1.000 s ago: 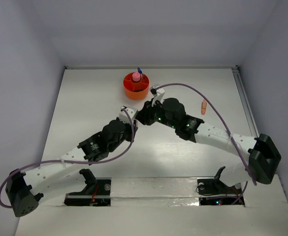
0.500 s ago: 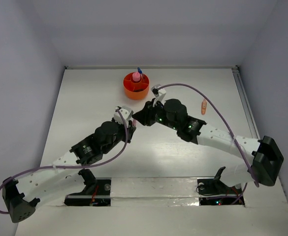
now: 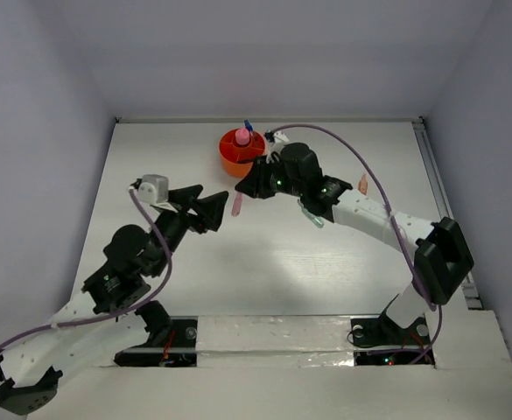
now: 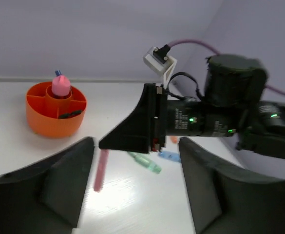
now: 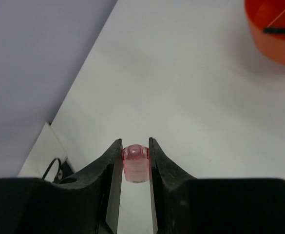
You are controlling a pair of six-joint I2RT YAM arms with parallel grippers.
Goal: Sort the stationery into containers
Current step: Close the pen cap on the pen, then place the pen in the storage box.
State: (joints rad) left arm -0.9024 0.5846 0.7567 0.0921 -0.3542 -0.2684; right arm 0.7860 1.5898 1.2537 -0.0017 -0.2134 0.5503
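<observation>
- Presently the right gripper (image 5: pixel 134 144) is clamped on a pink translucent capsule-like piece (image 5: pixel 134 164), its two black fingers pressed against either side of it, above the white table (image 3: pixel 326 262).
- From the top view that gripper sits just in front of the round orange plastic tub with inner dividers (image 3: pixel 234 164), pointing away from it towards the left arm.
- Opposite it, the left gripper (image 4: pixel 135 141) is spread wide and holds nothing, its fingers framing the right gripper's tip (the two are near but apart).
- Inside the tub, a pink rounded piece (image 4: pixel 60 87) stands in the central well with a small blue tip (image 4: pixel 57 73) behind it, and a thin black item (image 4: pixel 70 115) lies in one outer compartment.
- On the table beneath the right arm lies a green capsule-like piece (image 3: pixel 313 217), with a small blue piece (image 4: pixel 169 156) just beside it.
- Further right, well apart from the tub, an orange-pink capsule-like piece (image 3: pixel 361 185) lies alone by the right arm's forearm.
</observation>
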